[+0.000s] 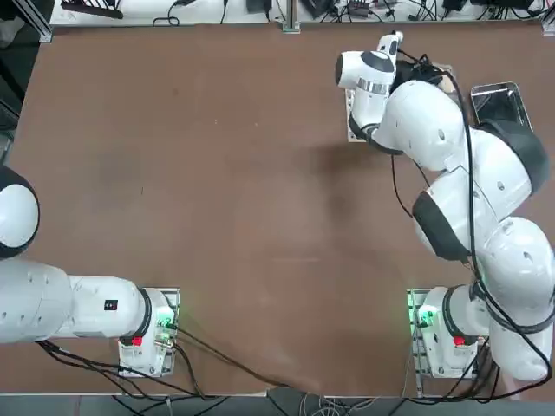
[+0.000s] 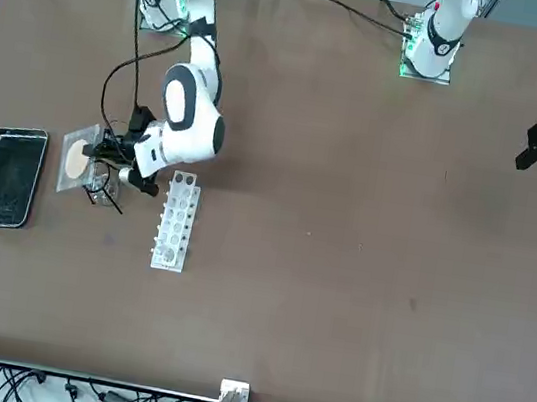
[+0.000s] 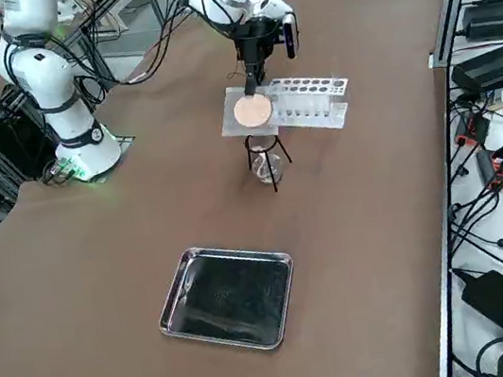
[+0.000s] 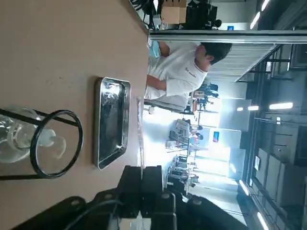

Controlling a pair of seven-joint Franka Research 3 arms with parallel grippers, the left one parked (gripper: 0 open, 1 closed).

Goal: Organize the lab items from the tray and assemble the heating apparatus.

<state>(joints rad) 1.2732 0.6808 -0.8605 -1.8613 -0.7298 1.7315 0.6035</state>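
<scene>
Brown counter (image 3: 100,260), shiny rectangular metal tray (image 3: 228,297) empty.
My right jaws (image 3: 252,83) pinch grey square mesh pad with tan centre (image 3: 252,110) above black wire ring tripod (image 3: 265,153) over clear glass burner (image 3: 267,169).

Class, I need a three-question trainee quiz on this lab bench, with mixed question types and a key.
1. True or false: the glass burner stands under the ring of the wire tripod.
2. What does the right claw hold? A) glass burner B) mesh pad C) wire tripod
3. Short answer: which stands nearer the metal tray, the wire tripod or the tube rack?

Key: 1 true; 2 B; 3 the wire tripod.
</scene>
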